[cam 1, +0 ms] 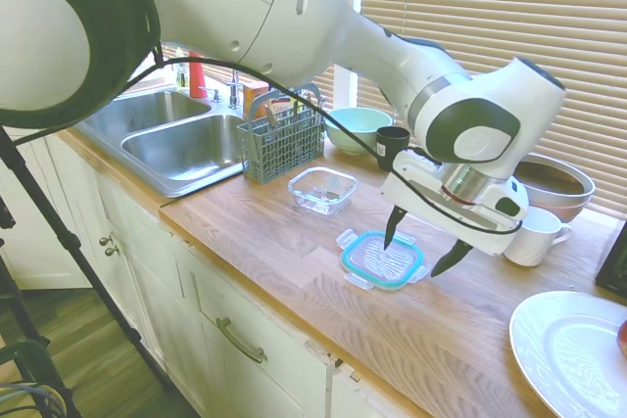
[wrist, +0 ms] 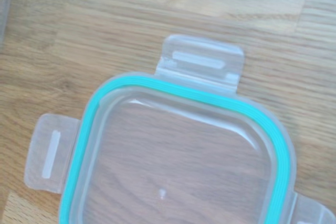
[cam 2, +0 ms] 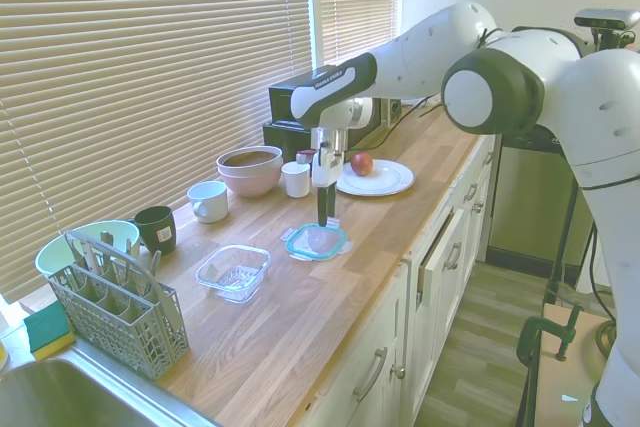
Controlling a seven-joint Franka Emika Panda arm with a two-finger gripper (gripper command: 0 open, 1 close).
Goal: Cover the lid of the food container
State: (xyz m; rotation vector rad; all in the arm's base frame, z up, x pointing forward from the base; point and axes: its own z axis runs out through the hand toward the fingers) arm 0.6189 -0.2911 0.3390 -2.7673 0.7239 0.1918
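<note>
Teal-rimmed lid (cam 1: pixel 381 260) flat on the wooden counter (cam 1: pixel 294 242), gripper (cam 1: pixel 422 253) just above it with fingers spread wide, holding nothing, clear food container (cam 1: pixel 321 189) nearby

1. The white arm reaches across the first exterior view from 10 o'clock toward 4 o'clock.
2. Its wrist bends downward, tilted.
3. The gripper (cam 1: pixel 423 247) points down, its two dark fingers (cam 1: pixel 393 226) spread apart, holding nothing.

The wrist view's bottom edge cuts off much of the lid (wrist: pixel 178 156), slightly blurred.
</note>
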